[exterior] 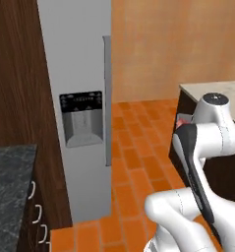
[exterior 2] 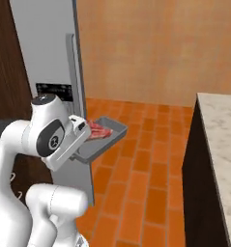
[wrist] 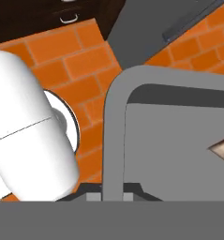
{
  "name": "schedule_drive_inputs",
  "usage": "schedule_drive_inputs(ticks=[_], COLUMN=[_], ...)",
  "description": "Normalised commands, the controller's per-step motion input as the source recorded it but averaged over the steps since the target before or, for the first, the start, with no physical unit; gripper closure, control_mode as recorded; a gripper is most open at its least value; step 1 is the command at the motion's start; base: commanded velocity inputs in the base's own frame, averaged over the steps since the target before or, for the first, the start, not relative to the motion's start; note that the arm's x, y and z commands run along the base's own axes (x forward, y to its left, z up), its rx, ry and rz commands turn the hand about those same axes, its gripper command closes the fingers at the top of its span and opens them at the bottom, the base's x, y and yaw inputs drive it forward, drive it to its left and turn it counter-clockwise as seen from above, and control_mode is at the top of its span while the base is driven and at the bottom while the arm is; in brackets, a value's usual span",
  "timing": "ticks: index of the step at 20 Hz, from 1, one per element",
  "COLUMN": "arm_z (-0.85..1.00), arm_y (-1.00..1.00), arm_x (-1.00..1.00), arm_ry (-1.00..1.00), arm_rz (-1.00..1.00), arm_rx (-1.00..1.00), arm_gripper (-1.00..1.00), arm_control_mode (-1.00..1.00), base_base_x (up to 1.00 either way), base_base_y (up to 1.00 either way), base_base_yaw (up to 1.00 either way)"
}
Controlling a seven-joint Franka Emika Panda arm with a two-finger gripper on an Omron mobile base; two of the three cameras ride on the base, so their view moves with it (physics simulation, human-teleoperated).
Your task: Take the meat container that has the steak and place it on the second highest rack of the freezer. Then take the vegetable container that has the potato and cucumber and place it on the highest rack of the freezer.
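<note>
A grey meat container hangs level over the orange floor, with the red steak lying in it. My gripper is shut on its near rim, in front of the closed grey freezer door. In the hand view the container spreads wide and my gripper clamps its rim; a tan corner of the steak shows at the right edge. In the left base view my arm hides the container, apart from a bit of red steak. The vegetable container is out of view.
The freezer has a dispenser panel and a long vertical handle. A marble-topped island stands to the right. A dark counter with drawers sits at the left. Orange tiled floor lies between them.
</note>
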Motion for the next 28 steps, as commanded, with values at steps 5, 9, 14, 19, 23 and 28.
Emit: schedule_drive_inputs(ticks=[5, 9, 14, 19, 23, 28], arm_z=[0.00, 0.00, 0.00, 0.00, 0.00, 0.00], arm_y=[0.00, 0.00, 0.00, 0.00, 0.00, 0.00], arm_x=[0.00, 0.00, 0.00, 0.00, 0.00, 0.00], arm_ry=[0.00, 0.00, 0.00, 0.00, 0.00, 0.00], arm_rz=[0.00, 0.00, 0.00, 0.00, 0.00, 0.00], arm_rx=[0.00, 0.00, 0.00, 0.00, 0.00, 0.00], arm_gripper=[1.00, 1.00, 1.00, 1.00, 1.00, 1.00], arm_control_mode=[1.00, 1.00, 1.00, 1.00, 1.00, 1.00], base_base_x=[1.00, 1.00, 1.00, 1.00, 1.00, 1.00], base_base_y=[-0.74, -0.81, -0.40, -0.49, -0.53, -0.28], base_base_yaw=[0.25, 0.19, 0.10, 0.07, 0.09, 0.27])
